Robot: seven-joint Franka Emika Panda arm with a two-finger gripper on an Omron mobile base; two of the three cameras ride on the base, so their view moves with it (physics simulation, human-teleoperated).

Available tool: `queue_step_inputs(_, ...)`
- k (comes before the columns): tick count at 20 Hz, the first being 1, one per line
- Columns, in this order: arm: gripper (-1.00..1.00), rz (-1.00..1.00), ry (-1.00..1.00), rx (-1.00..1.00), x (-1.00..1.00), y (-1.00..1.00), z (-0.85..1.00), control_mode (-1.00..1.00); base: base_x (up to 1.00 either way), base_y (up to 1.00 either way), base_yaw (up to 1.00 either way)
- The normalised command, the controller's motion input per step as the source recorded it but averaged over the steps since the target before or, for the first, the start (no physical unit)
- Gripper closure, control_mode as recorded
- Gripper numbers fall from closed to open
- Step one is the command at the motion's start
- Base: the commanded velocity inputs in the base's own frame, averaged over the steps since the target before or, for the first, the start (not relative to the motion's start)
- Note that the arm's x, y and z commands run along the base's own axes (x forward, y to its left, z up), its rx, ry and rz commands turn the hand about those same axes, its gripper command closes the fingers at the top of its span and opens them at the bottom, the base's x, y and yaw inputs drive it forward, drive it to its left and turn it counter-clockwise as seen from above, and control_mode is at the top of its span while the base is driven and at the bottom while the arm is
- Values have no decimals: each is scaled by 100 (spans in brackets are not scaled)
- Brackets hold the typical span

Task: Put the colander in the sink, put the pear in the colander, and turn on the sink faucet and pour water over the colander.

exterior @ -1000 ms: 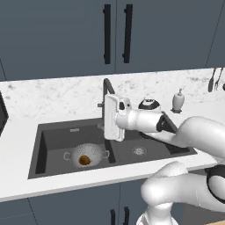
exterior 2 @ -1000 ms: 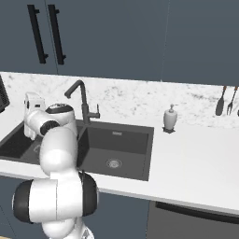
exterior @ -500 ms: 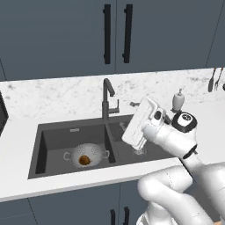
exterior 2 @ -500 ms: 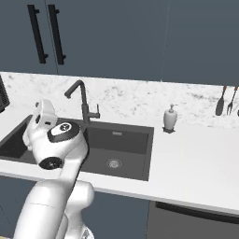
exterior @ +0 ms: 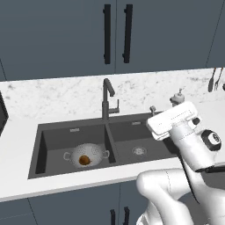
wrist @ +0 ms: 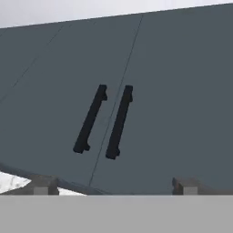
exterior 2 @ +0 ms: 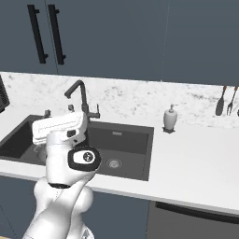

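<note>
The silvery colander (exterior: 85,154) stands in the left basin of the dark grey sink (exterior: 44,145), with the brown pear (exterior: 84,161) inside it. The dark sink faucet (exterior: 107,101) rises behind the divider between the basins; water is out of view. My gripper (exterior: 165,105) hangs over the right basin, to the right of the faucet and apart from it, tilted up toward the wall cabinets. It is open and holds nothing. From the right base my gripper (exterior 2: 59,111) sits just left of the faucet (exterior 2: 84,100). Its fingertips (wrist: 43,184) stand wide apart.
A white soap dispenser (exterior 2: 170,119) stands on the marble counter to the right of the sink (exterior 2: 126,140). Kitchen utensils (exterior 2: 224,100) hang at the far right wall. Dark cabinet doors with two black handles (wrist: 91,119) face the hand.
The hand has left the space above the left basin, swung right over the right basin and tilted upward toward the cabinets. The jaws stayed open. Colander and pear have not moved.
</note>
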Motion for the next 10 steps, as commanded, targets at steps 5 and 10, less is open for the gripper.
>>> queue_step_inputs(5, -100, 4, 17, 97, -29, -97, 26, -100, 0, 0, 0)
queue_step_inputs(10, -100, 12, 39, 86, -13, -77, 46, -100, 0, 0, 0)
